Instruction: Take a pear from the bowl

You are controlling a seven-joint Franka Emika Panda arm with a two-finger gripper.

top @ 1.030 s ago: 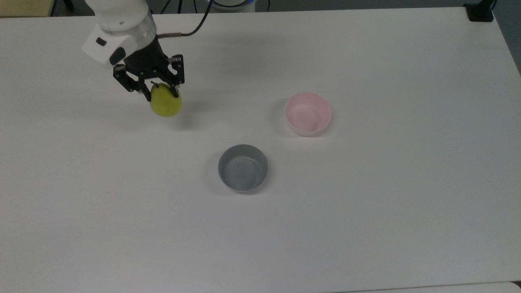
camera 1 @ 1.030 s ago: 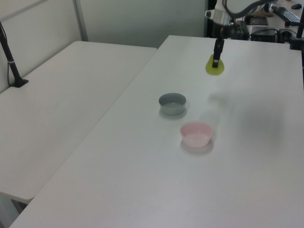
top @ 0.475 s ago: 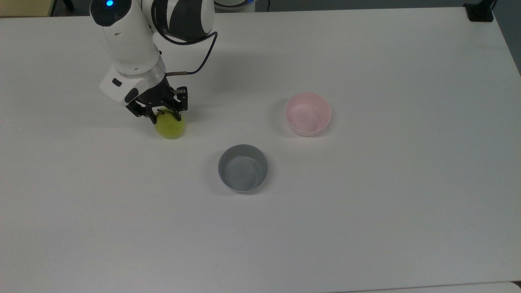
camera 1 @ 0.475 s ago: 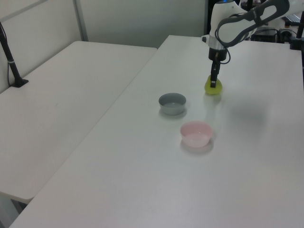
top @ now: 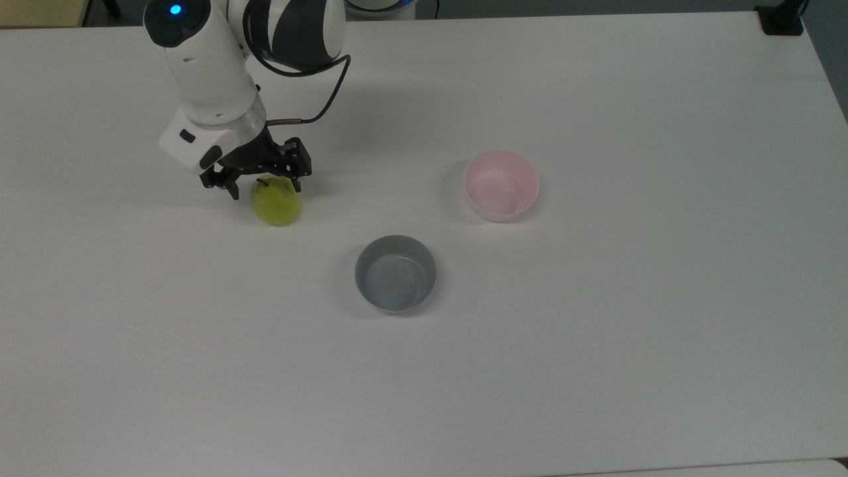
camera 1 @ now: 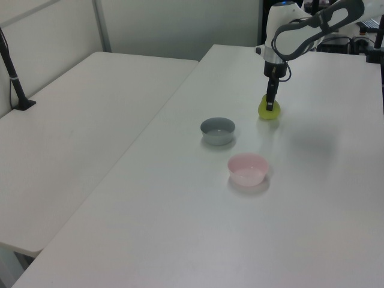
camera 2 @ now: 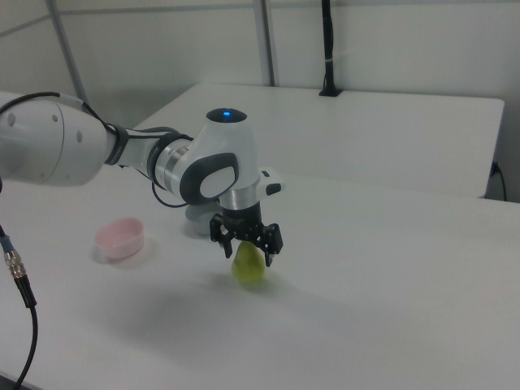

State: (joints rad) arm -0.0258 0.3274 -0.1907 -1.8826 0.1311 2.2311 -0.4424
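The yellow-green pear (top: pixel 275 204) rests on the white table (top: pixel 596 364), far to the top view's left of the empty pale pink bowl (top: pixel 501 184). My gripper (top: pixel 265 189) hangs just over the pear's top, open, with a finger on either side of the stem end and not pressing on the fruit. In the right view the pear (camera 2: pixel 249 266) sits under the spread gripper (camera 2: pixel 249 254), and the pink bowl (camera 2: pixel 120 236) lies off to the right view's left. The left view has the pear (camera 1: pixel 268 111) below the gripper (camera 1: pixel 271 104), beyond the pink bowl (camera 1: pixel 247 168).
An empty grey bowl (top: pixel 395 273) stands between pear and pink bowl, nearer the top view's bottom; it is also in the left view (camera 1: pixel 217 130). A second white table (camera 1: pixel 72 138) adjoins on the left view's left. A black clamp post (top: pixel 782 20) sits at the top view's far corner.
The gripper came down with the pear in it, set it on the table, then spread its fingers and let go. Both bowls stayed put.
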